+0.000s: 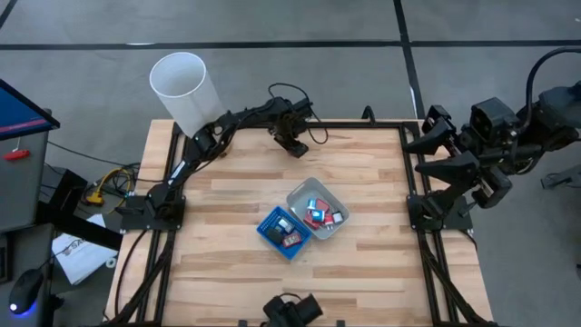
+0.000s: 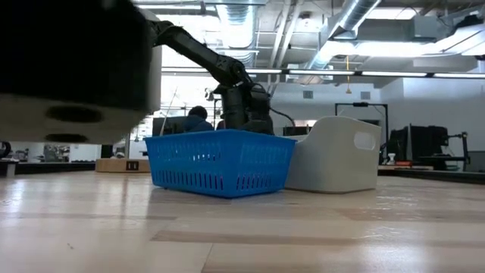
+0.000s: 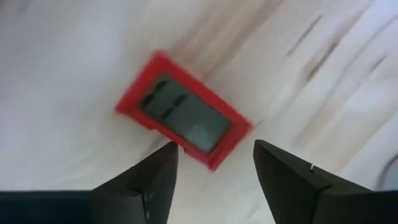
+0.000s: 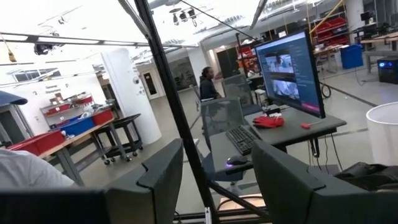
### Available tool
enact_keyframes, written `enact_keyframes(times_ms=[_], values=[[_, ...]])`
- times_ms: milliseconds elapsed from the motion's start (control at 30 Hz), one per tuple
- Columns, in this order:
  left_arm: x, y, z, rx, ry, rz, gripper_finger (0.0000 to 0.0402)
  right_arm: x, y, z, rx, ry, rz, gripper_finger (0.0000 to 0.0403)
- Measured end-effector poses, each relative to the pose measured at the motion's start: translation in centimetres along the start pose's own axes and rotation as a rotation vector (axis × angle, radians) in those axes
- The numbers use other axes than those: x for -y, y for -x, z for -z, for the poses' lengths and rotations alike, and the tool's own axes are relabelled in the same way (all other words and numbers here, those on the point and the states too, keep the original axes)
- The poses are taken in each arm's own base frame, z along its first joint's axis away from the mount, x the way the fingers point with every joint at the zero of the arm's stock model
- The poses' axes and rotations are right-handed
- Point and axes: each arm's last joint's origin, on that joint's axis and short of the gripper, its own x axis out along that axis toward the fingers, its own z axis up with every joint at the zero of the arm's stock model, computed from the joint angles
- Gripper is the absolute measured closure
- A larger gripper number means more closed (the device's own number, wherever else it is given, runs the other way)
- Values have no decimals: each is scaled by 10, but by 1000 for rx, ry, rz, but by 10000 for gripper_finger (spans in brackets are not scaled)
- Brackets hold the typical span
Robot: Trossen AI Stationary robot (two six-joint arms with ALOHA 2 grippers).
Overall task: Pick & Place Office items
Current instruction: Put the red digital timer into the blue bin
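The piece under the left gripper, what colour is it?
Red frame around a dark grey centre, clearest in the left wrist view.

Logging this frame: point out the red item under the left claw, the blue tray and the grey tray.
red item (image 3: pixel 184 118): left wrist view, its dark centre panel.
blue tray (image 2: pixel 220 163): low view, its slotted front wall.
grey tray (image 1: pixel 299 193): high view, its far rim.

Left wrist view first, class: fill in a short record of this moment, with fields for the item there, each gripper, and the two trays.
item: red office item, flat on the bare wood, dark panel facing up
left gripper: open, fingers on either side of one corner of the item, nothing held
right gripper: open, empty, parked off the table's right edge
blue tray: near mid-table, small pieces inside
clear-grey tray: touching the blue tray, small pieces inside
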Motion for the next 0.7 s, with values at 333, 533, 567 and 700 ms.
enact_keyframes(times_ms=[333,533,567,700], values=[[16,-3,-4,74,114,-57,188,-1,0,0,-8,8,-28,218],[15,-3,-1,37,100,-62,185,-6,3,1,-19,5,-69,218],[15,-2,0,37,98,-59,185,-7,3,2,-20,5,-73,218],[20,13,-3,94,64,-21,188,-9,4,2,-23,10,-83,218]])
